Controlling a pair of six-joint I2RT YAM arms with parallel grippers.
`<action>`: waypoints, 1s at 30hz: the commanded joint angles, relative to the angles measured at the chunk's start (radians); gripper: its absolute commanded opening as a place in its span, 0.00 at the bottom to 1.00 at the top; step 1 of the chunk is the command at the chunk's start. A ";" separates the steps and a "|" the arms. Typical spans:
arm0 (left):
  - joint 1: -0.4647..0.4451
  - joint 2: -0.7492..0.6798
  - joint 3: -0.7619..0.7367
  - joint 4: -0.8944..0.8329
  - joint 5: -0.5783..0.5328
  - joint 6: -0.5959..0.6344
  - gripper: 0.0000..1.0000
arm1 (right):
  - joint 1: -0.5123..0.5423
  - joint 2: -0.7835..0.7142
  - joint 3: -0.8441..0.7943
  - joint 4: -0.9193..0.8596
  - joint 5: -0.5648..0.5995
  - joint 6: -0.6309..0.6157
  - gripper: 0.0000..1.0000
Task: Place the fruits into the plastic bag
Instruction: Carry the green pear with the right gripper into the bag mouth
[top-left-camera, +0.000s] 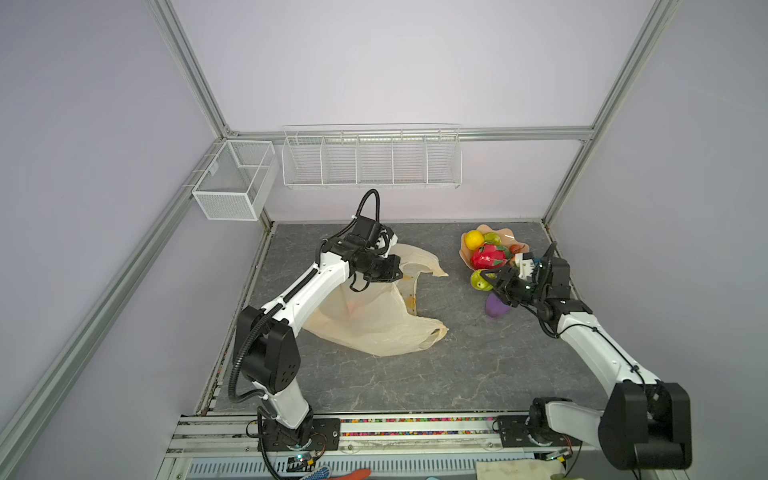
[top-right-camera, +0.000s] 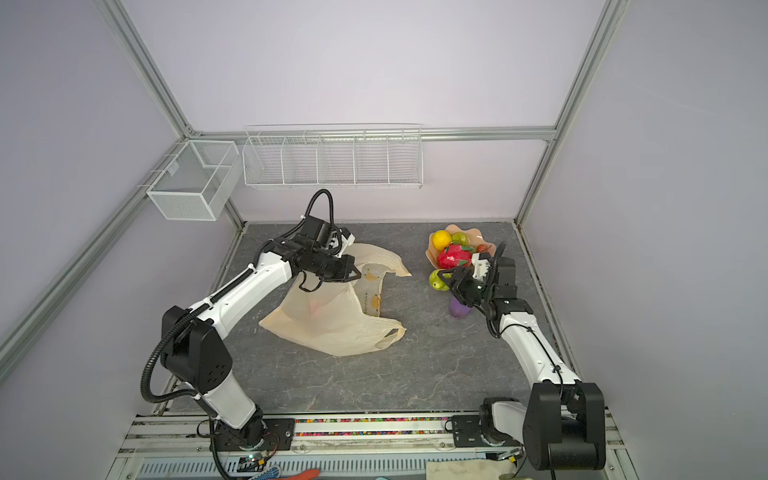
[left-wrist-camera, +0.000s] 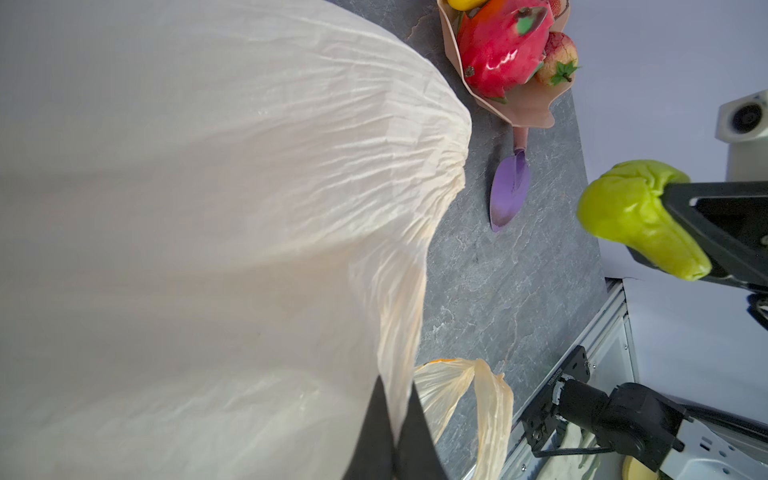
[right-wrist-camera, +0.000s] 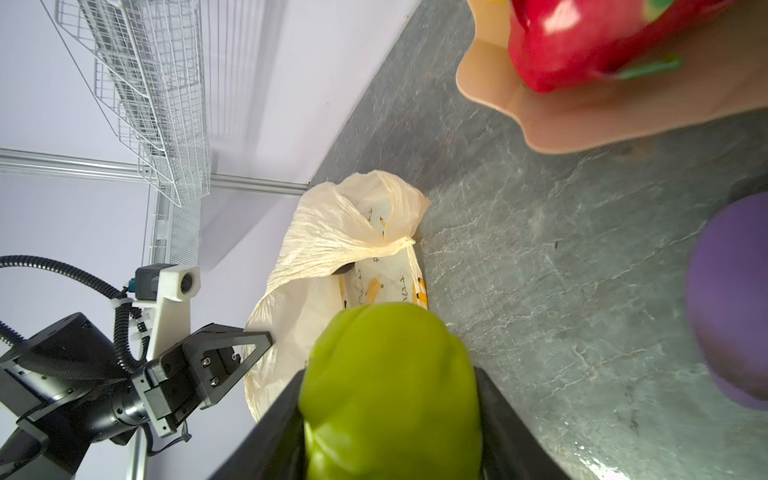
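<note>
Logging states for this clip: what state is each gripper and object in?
left gripper, shut on the plastic bag
plastic bag, one edge lifted, rest crumpled on table
right gripper, shut on the green pear
green pear, gripped between the jaws
dragon fruit, in the pink dish
purple scoop, lying on table

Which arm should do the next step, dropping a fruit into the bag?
Right. The right gripper is clamped on a green pear near the pink dish, facing the plastic bag. The left gripper is shut on the bag's edge, holding it up, so it isn't free.
</note>
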 joint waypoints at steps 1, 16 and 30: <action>0.001 0.009 0.030 0.000 0.024 0.019 0.00 | 0.074 0.067 -0.014 0.178 -0.049 0.067 0.31; 0.001 0.013 0.037 0.019 0.049 0.007 0.00 | 0.499 0.569 0.200 0.602 0.000 0.297 0.29; 0.000 0.048 0.075 0.045 0.064 0.006 0.00 | 0.673 0.938 0.562 0.594 -0.099 0.435 0.50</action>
